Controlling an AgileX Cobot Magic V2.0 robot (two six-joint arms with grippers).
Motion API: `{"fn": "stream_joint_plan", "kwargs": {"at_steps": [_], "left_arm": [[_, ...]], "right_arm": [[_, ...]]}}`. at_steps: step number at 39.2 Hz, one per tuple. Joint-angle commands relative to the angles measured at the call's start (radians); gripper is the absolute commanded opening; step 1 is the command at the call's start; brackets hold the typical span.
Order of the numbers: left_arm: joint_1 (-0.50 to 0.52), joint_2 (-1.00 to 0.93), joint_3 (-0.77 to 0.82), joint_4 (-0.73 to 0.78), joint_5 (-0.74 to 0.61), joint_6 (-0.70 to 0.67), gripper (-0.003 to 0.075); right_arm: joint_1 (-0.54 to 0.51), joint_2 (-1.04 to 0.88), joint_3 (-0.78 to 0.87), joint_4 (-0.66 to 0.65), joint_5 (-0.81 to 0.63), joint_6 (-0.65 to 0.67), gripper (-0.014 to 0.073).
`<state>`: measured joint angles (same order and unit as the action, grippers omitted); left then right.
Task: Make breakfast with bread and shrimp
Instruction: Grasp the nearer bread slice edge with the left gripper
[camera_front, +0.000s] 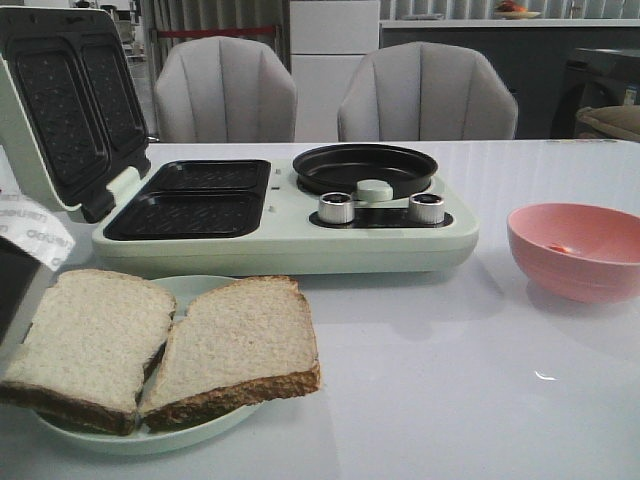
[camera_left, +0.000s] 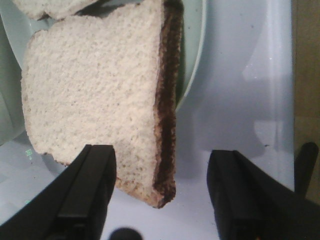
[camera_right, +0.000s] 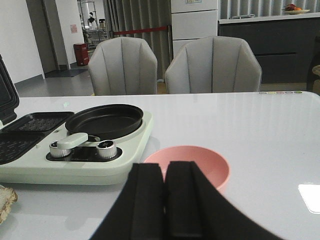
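Bread lay in two square slices on a pale green plate at the near left of your white table, the crumb pale and porous, the crusts dark brown and rough. The slices leaned side by side, touching along their inner edges, and the right one overhung the plate's rim. From your left wrist camera, the left claw hung above the left slice with its black fingers spread wide apart, one over the slice's corner, the other over bare table, and the crust edge sat between them. You could not tell whether either finger touched the bread.

Your right claw had its two flat black fingers nearly closed, just in front of a smooth, round pink bowl. In the bowl you could see a small orange-pink speck, too small to call shrimp with any certainty.

Behind the plate stood a mint-green breakfast maker: its hinged lid was raised, showing dark dimpled grill plates, and beside these sat a shallow round black pan above two silver knobs.
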<state>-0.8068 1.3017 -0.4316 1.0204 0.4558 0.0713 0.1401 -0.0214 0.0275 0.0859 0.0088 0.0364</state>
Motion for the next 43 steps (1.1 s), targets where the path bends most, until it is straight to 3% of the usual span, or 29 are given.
{"fn": "stream_joint_plan", "kwargs": {"at_steps": [1, 19, 22, 32, 43], "left_arm": [[0.022, 0.022, -0.035, 0.033, -0.001, -0.003, 0.0459], [0.107, 0.15, -0.095, 0.16, -0.03, -0.003, 0.0447], [0.11, 0.16, -0.103, 0.167, -0.03, -0.003, 0.0398], [0.11, 0.142, -0.117, 0.169, -0.005, -0.003, 0.0119], [0.11, 0.039, -0.117, 0.167, 0.012, -0.003, 0.0113]], "right_arm": [[0.001, -0.009, -0.004, -0.005, -0.083, -0.009, 0.0138], [0.001, -0.009, -0.004, -0.005, -0.083, -0.009, 0.0138], [0.001, -0.009, -0.004, -0.005, -0.083, -0.009, 0.0138], [0.001, -0.009, -0.004, -0.005, -0.083, -0.009, 0.0138], [0.001, -0.009, -0.004, -0.005, -0.083, -0.009, 0.0138]]}}
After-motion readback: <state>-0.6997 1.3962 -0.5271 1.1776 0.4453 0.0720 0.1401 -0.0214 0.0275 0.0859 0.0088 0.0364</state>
